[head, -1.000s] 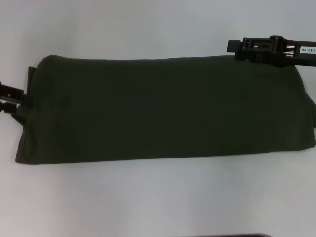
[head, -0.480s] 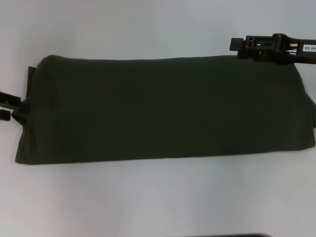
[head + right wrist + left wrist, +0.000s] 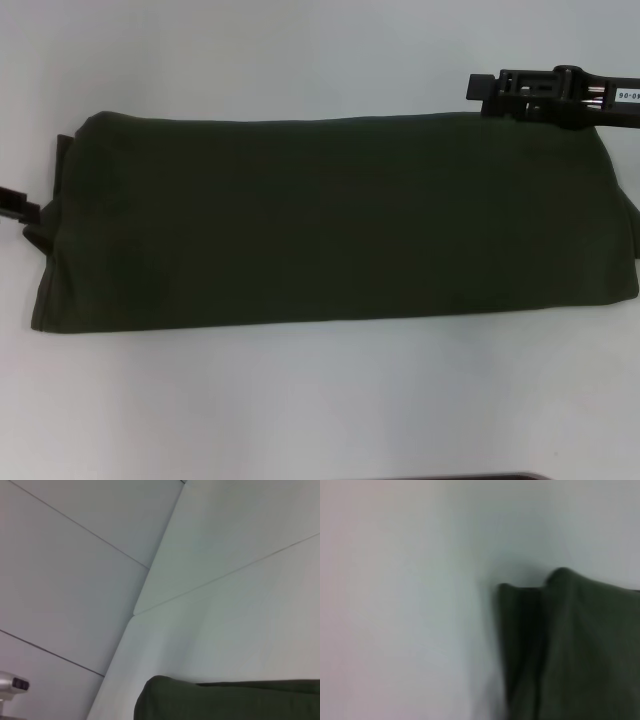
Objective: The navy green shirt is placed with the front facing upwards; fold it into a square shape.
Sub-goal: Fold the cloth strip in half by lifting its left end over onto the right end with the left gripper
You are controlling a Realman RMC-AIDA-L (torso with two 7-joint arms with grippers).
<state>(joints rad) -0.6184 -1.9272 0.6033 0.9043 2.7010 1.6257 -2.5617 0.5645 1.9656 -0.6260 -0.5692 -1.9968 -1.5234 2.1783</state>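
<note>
The navy green shirt (image 3: 330,220) lies folded into a long plain dark green band across the white table, with no print showing. Its left end appears in the left wrist view (image 3: 580,650) and a rounded corner of it in the right wrist view (image 3: 230,700). My left gripper (image 3: 12,204) is only a black sliver at the picture's left edge, level with the shirt's left end and just off the cloth. My right gripper (image 3: 485,88) hovers at the shirt's far right corner, pointing left, with no cloth hanging from it.
White table (image 3: 300,400) runs bare in front of and behind the shirt. A dark edge (image 3: 480,477) shows at the bottom of the head view. Pale wall panels and a small white device (image 3: 12,685) lie beyond the table.
My left gripper has drawn back to the left, almost out of the head view. My right gripper has barely moved. The shirt has not moved.
</note>
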